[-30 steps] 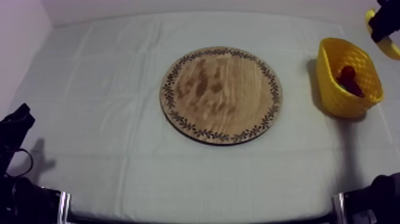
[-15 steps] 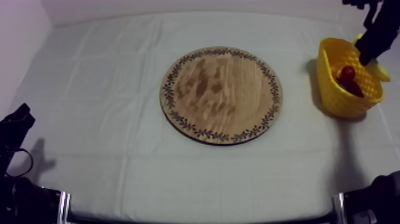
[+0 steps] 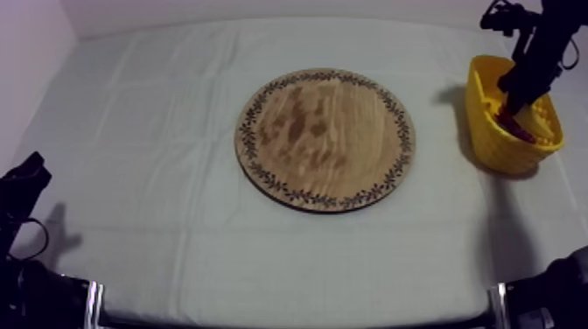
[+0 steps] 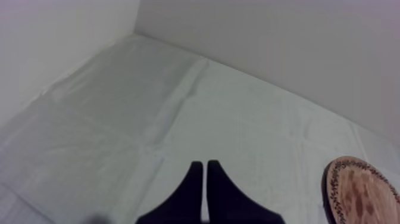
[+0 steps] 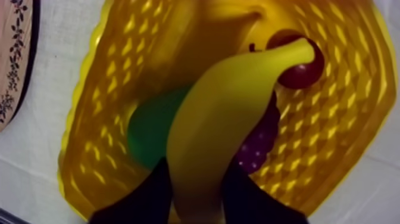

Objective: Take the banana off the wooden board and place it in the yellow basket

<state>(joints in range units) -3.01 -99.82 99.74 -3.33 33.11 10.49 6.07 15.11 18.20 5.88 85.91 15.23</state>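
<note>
At the upper right of the top view, my right arm [image 3: 538, 48] comes in from the frame's edge and slants down to the yellow basket [image 3: 488, 131], which stands at the right side of the table [image 3: 149, 114]. The right claw [image 5: 199, 170] points down into the basket's mouth and is opening round the banana [image 5: 226, 113], one black finger [image 5: 146, 199] on each side of the fruit. The banana is between the fingers near one end. Its other end reaches across the inside of the basket and lies over a small red fruit [image 5: 300, 71]. Under the banana sit a bunch of grapes [image 5: 257, 149] and a green fruit [image 5: 149, 128] whose kind I cannot tell.

The wooden board [image 3: 325, 138] lies bare at the middle of the table, well apart from the basket.

At the lower left of the top view, the left claw [image 3: 24, 179] rests low beside the table's edge. In its own wrist view its fingers lie together as a narrow wedge, gripping nothing, over the cloth and well away from the board's rim.
</note>
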